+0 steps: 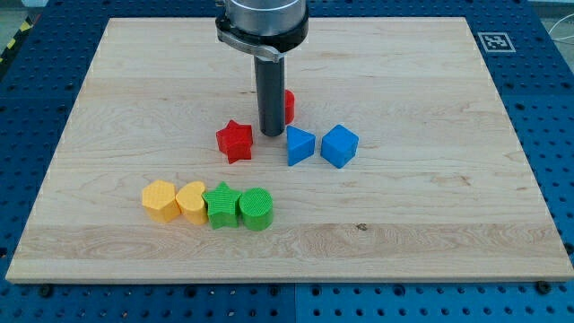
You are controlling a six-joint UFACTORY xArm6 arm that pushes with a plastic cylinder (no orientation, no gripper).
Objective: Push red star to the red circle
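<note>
Camera view: one frame, looking down at an angle on a wooden board (430, 224) that is lying on a blue perforated table (556, 135).
Arm: the grey mount is entering from the view's top centre, and the dark rod is hanging straight down from it.
My tip (272, 134): sitting on the board just to the view's right of the red star, with a narrow gap showing between them; contact cannot be told.
Fingers: the arm is carrying only the rod, so nothing is opening, closing or holding any block.
Red star (235, 140): lying near the board's centre, just below and to the view's left of my tip.
Red circle (289, 106): showing only as a red sliver behind the rod, on its right side; the shape is mostly hidden.
Blue triangle (300, 145): sitting just to the view's right of my tip, slightly lower.
Blue cube (340, 146): sitting just beside the blue triangle, on its right.
Lower row: four blocks are lining up toward the view's bottom left, touching or nearly so.
Row order from the left: yellow hexagon (160, 199), yellow heart (191, 201), green star (221, 205), green cylinder (256, 208).
Marker: a black-and-white tag (495, 41) is sitting at the board's top right corner.
</note>
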